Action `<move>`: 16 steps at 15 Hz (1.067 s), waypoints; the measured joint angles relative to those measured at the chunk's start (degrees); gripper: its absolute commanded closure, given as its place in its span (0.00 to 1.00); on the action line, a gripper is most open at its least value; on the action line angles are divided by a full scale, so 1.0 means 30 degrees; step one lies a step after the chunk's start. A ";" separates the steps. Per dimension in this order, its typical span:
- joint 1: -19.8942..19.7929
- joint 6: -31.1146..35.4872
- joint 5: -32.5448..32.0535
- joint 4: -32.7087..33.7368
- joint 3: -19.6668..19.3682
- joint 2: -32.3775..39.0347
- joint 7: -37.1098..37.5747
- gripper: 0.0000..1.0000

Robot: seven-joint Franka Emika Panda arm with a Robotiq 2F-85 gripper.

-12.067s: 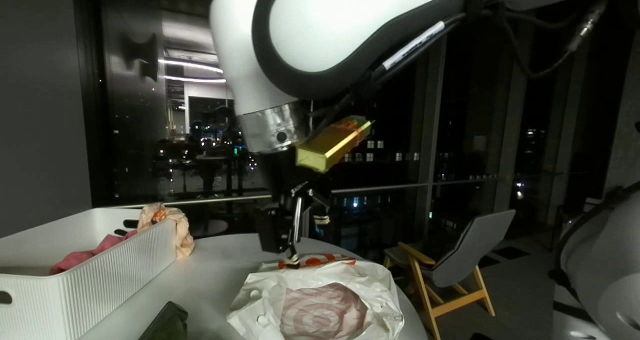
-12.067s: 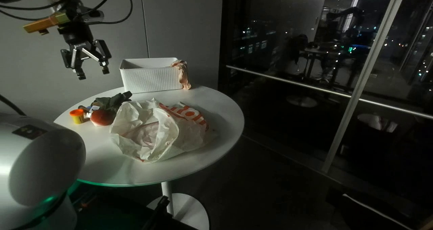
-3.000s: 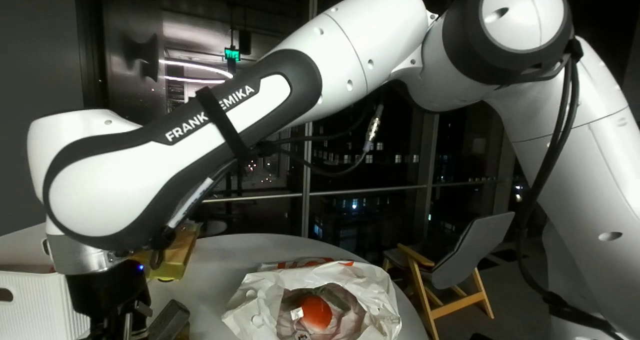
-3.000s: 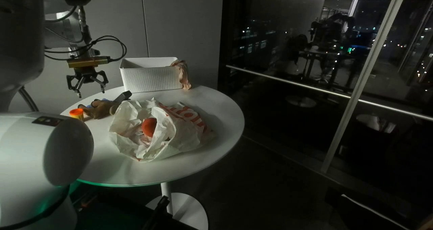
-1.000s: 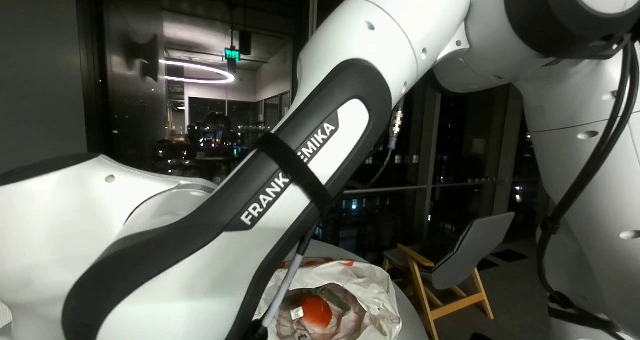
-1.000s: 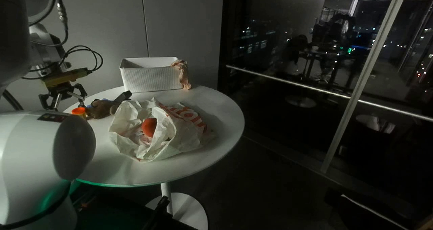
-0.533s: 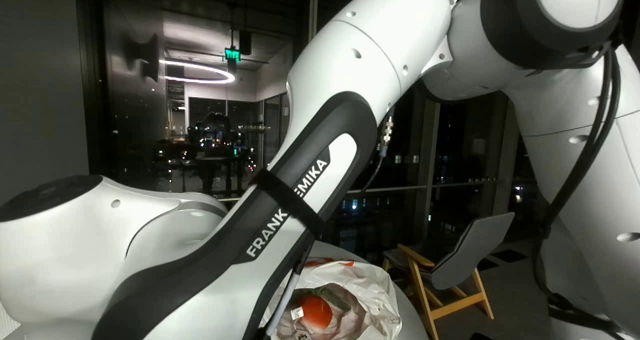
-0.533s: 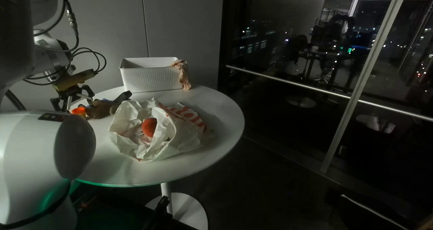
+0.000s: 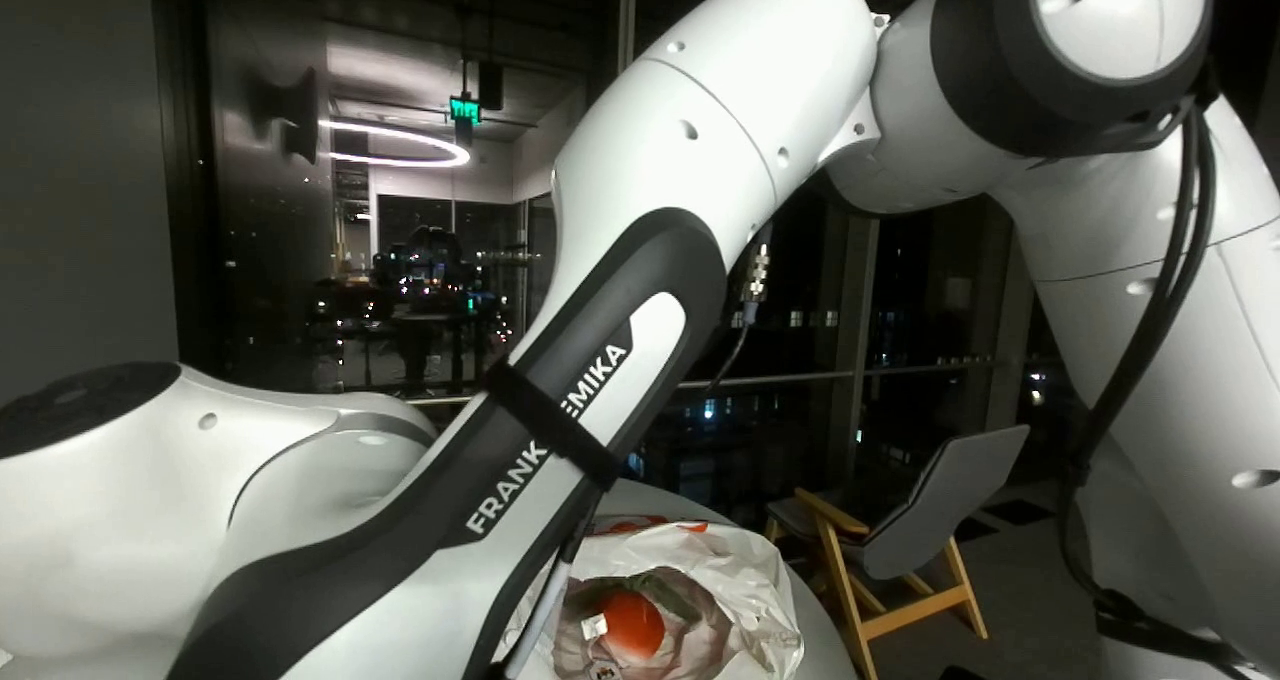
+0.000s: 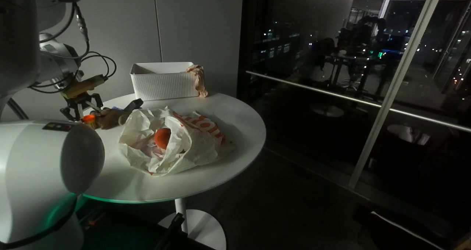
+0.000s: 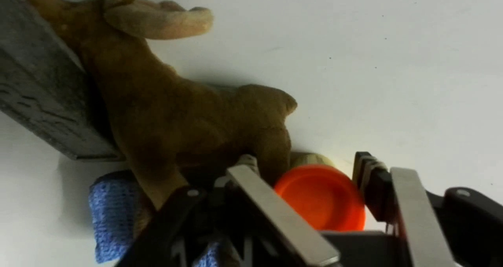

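In the wrist view my gripper (image 11: pixel 308 169) stands around a small tub with an orange lid (image 11: pixel 320 198). One finger (image 11: pixel 371 180) appears to touch the lid's edge. The opposite fingertip lies by the hind leg of a brown plush animal (image 11: pixel 188 117), with a gap to the lid. In an exterior view the gripper (image 10: pixel 91 115) is low over the table, the orange lid (image 10: pixel 88 118) just below it and the plush animal (image 10: pixel 110 118) beside it. My arm hides the gripper in an exterior view. A dark grey block (image 11: pixel 43 74) and blue knitted fabric (image 11: pixel 112 216) lie by the plush.
A crumpled white bag (image 10: pixel 206 147) lies open on the round table (image 10: pixel 243 117), with a red-orange ball (image 10: pixel 162 138) and something green inside. Behind stands a white basket (image 10: pixel 165 86) with peach cloth (image 10: pixel 198 81) over its edge. A chair (image 9: pixel 930 500) is beyond the table.
My gripper has come down and across to the tub, and its jaws have narrowed. The tub has shifted slightly toward the plush. Since the oldest frames, the red-orange ball has gone into the bag.
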 measured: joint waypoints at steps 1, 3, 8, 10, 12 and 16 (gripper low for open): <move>0.0000 0.0000 0.0004 0.0106 -0.0020 0.0032 0.0000 0.72; -0.0001 -0.0005 0.0045 0.0270 -0.0086 0.0046 0.0033 0.80; -0.0258 -0.0094 0.0818 0.0591 -0.0269 -0.0025 0.0181 0.58; -0.0449 -0.0230 0.1473 0.0617 -0.0276 -0.0090 0.0164 0.43; -0.0558 -0.0417 0.2075 0.0646 -0.0260 -0.0098 0.0147 0.27; -0.0855 -0.0792 0.4164 0.0875 0.0475 -0.0097 -0.0892 0.00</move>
